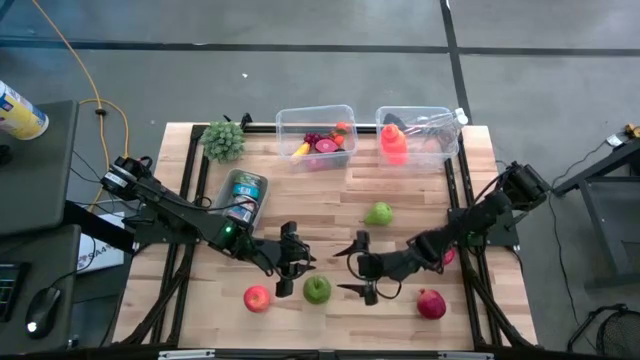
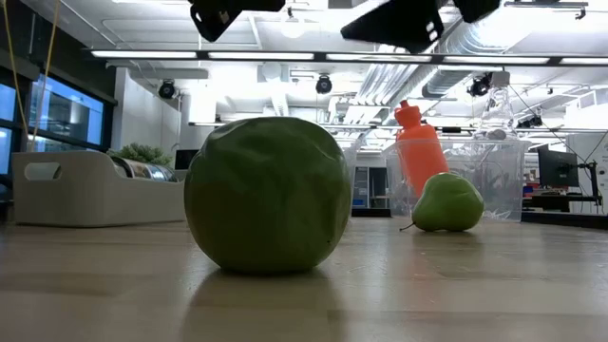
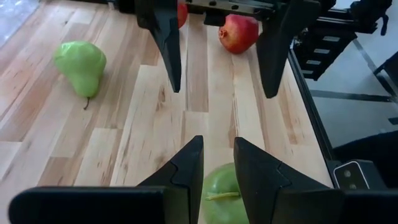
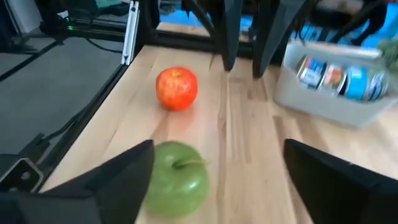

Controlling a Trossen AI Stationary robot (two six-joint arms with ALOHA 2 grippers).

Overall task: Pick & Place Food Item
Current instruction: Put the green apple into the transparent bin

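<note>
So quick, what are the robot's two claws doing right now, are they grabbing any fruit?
Left gripper: jaws narrowly apart, empty, beside the round green apple.
Right gripper: jaws wide open, empty, on the apple's other side.

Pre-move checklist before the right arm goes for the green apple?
1. Right gripper open: ok, fingers spread wide.
2. Green apple free on the table: ok, nothing holds it.
3. Right gripper around the apple: not ok, it hangs beside it.
4. Left gripper clear of the approach: not ok, it hangs close on the apple's other side, facing the right one.
5. Red apple clear of the target: ok, apart.
6. Drop bin free: cannot tell which bin is meant.
</note>
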